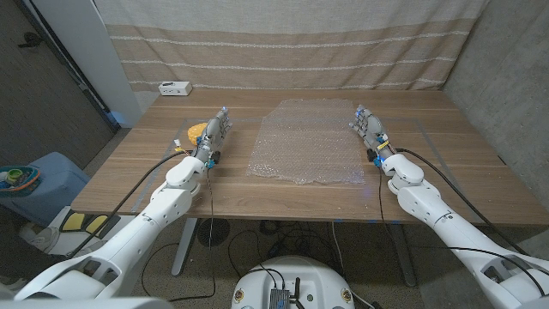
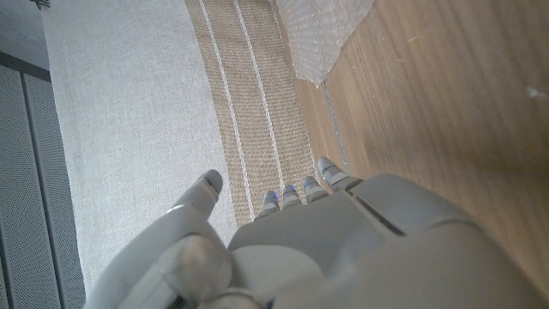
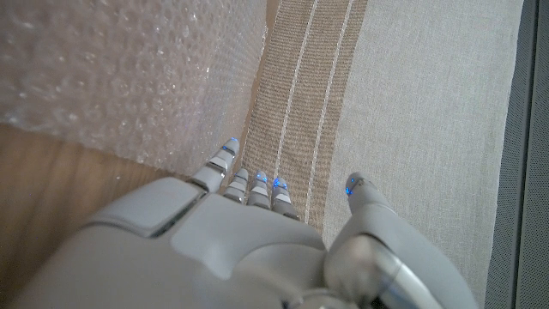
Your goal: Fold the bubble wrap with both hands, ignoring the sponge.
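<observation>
Yellow sponge [image 1: 195, 131] peeks out on the wooden worktop [image 1: 300, 199], mostly hidden behind the left robot hand [image 1: 215, 133], which stands beside it with fingers extended and apart, holding nothing. Further right, the clear bubble wrap [image 1: 308, 142] lies spread in the worktop's middle, its edges hard to trace against the wood. The right robot hand [image 1: 370, 129] waits just beside the wrap's right edge, fingers extended and holding nothing. A small white box [image 1: 174, 87] sits at the far left corner; its details are too small to read.
</observation>
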